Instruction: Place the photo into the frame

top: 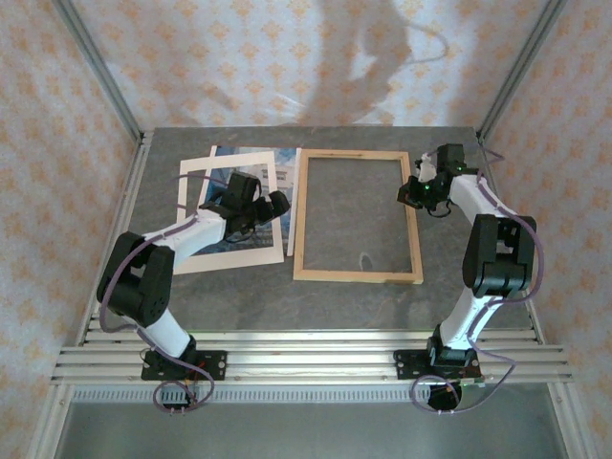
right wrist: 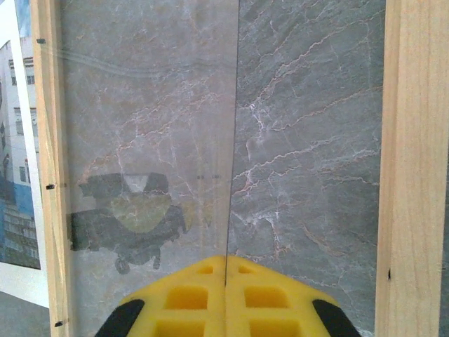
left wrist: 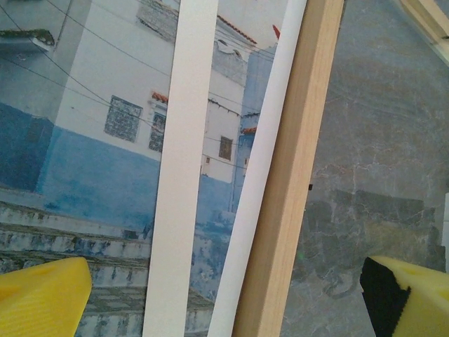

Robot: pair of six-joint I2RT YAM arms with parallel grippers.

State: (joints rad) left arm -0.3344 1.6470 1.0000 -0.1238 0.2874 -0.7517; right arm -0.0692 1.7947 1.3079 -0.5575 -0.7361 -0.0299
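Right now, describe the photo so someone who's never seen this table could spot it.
On the grey stone-look table, find the light wooden frame in the middle. Just left of it lies the photo, partly under a cream mat. It is the only printed sheet: a white building over blue tones.

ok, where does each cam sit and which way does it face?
Top external: above, behind the bases, looking down at the table; both arms, left gripper over the photo, right gripper by the frame's right rail.
Left wrist: looks down on photo, mat, frame rail; open yellow fingers.
Right wrist: looks down through the frame; shut fingers.
Shared: wrist views both catch photo and adjoining rail.
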